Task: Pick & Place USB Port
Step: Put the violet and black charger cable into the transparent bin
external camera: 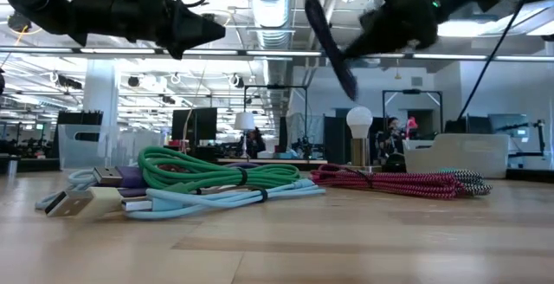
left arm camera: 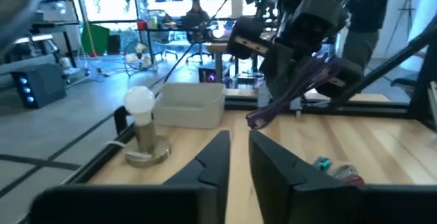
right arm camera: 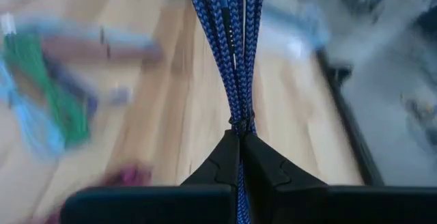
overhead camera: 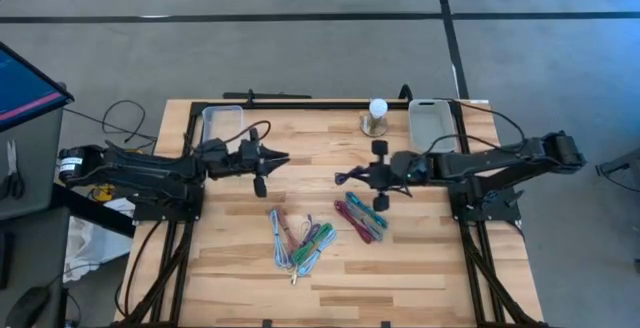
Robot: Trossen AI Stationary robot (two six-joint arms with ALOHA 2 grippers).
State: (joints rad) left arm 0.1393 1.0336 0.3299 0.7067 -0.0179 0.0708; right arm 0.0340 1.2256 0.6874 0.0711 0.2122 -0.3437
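Cable (right arm camera: 232,39) in dark blue braid, folded into a bundle, hangs pinched in the right end effector (right arm camera: 240,136), whose fingers are closed tight on it with no gap showing in the right wrist view; in the high view that end effector (overhead camera: 381,176) sits above the middle of the table (overhead camera: 420,268), with the cable's loose end trailing from it toward the left arm; the low view shows the bundle (external camera: 331,46) lifted well clear of the table and slanting mostly up and to the left from the grip.

Right-hand tray (overhead camera: 431,123), a pale container at the far edge on the right arm's own side, looks a less likely drop spot than the left-hand one, though the task sentence names no target; it lies behind and outboard of the loaded end effector, near a small lamp with a round white bulb (overhead camera: 377,109); the right arm is clearly the nearer one to it; the cable's long axis runs roughly across the table, so I judge the bundle needs swinging round before it goes in a tray.

Left end effector (overhead camera: 262,158) hovers above the table on its own side, well apart from the cable, fingers parted only narrowly and holding nothing (left arm camera: 237,157); a second tray (overhead camera: 222,121) sits behind it.

Remaining cables lie on the table nearer the front: a green and light-blue group (overhead camera: 298,244) and a red and teal group (overhead camera: 363,216), just below the right end effector.
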